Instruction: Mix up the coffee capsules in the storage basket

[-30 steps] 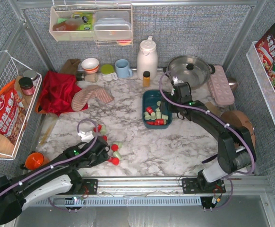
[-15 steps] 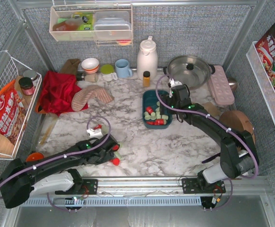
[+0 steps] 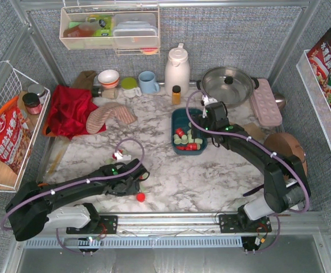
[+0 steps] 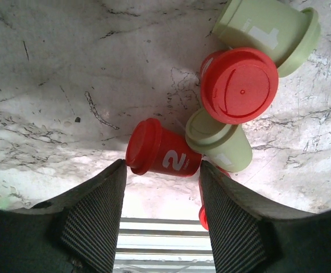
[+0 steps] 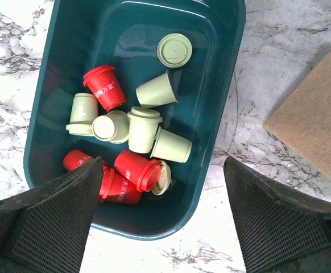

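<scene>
A white thermos jug (image 3: 177, 69) stands upright at the rear of the marble tabletop (image 3: 211, 173), between a blue mug (image 3: 148, 82) on its left and a lidded steel pot (image 3: 228, 85) on its right. A small amber bottle (image 3: 176, 94) stands just before it. A red cloth (image 3: 69, 110) lies rear left, touching a striped mitt (image 3: 110, 118). A wire basket (image 3: 32, 81) holds an orange bag (image 3: 6, 136).

Glossy plastic storage basket (image 5: 216, 79); matt coffee capsules (image 5: 144, 129); marbled table (image 5: 256, 45)
</scene>
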